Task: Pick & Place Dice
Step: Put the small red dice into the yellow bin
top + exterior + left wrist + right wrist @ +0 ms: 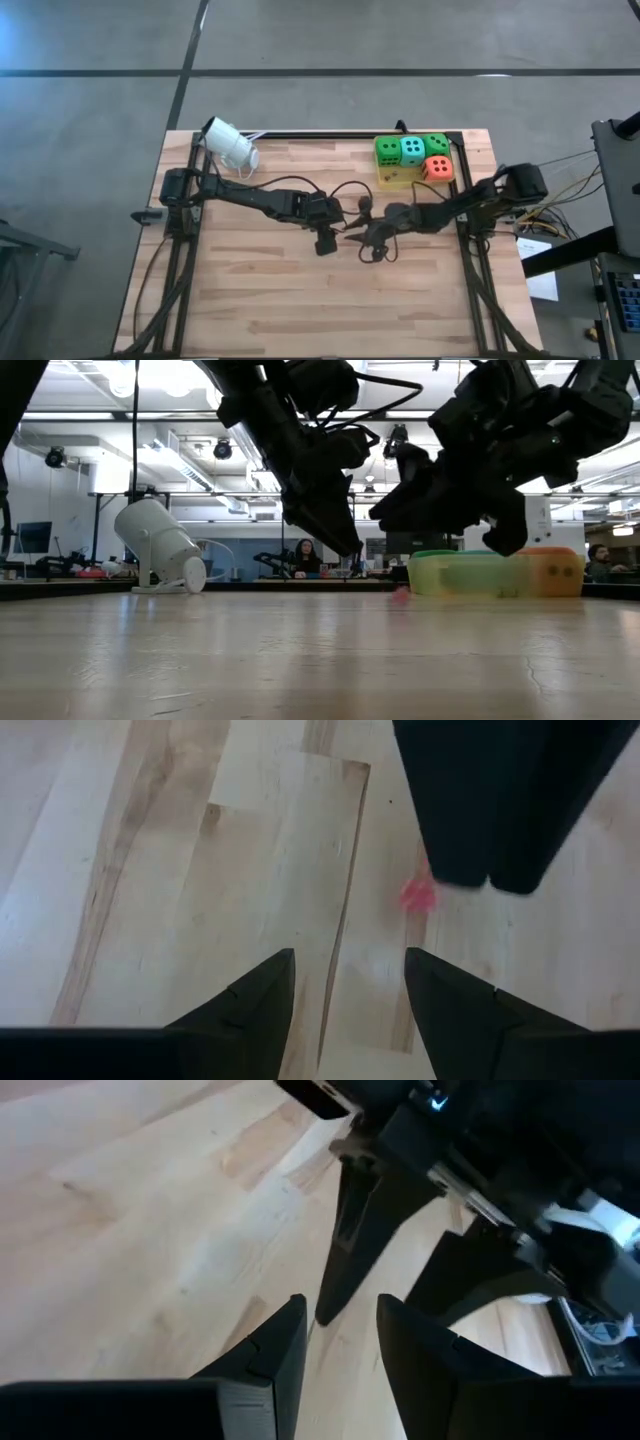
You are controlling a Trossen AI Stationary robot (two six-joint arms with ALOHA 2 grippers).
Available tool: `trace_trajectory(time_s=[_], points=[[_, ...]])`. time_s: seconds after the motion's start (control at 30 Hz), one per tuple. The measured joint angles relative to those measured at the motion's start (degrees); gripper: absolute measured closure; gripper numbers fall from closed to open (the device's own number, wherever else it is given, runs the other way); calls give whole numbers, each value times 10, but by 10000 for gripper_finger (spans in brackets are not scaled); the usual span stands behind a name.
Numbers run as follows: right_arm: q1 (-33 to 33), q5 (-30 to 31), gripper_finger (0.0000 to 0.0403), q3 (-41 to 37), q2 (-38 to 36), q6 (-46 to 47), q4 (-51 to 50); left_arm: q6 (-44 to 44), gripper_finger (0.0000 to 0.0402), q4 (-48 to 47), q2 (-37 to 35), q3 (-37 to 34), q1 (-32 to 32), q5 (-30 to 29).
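Note:
Four dice sit together on a yellow tray point(393, 179) at the table's far right: two green dice point(387, 150) point(437, 144), a teal one point(412, 150) and an orange-red one point(437, 168). In the low view, the tray point(465, 575) and the orange-red die point(552, 570) show behind the arms. Both grippers hang above the table's middle, close to each other and well short of the dice. My left gripper point(327, 238) point(350, 975) is open over the wood. My right gripper point(362, 237) point(342, 1320) is open too, pointing toward the left one.
A white lamp-like cylinder point(232, 145) stands at the table's far left corner. A small pink object lies on the wood under the grippers. Cables trail from both arms. People sit in the room point(303, 555) beyond the far edge. Bare wood lies toward the near edge.

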Motion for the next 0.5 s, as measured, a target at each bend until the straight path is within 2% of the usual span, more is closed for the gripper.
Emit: trace_trajectory(time_s=[0.2, 0.5], points=[[0, 0, 278, 11, 17, 3, -2, 0, 210, -2, 0, 0, 0, 0], [11, 0, 284, -5, -49, 21, -41, 0, 209, -39, -6, 0, 0, 0]])
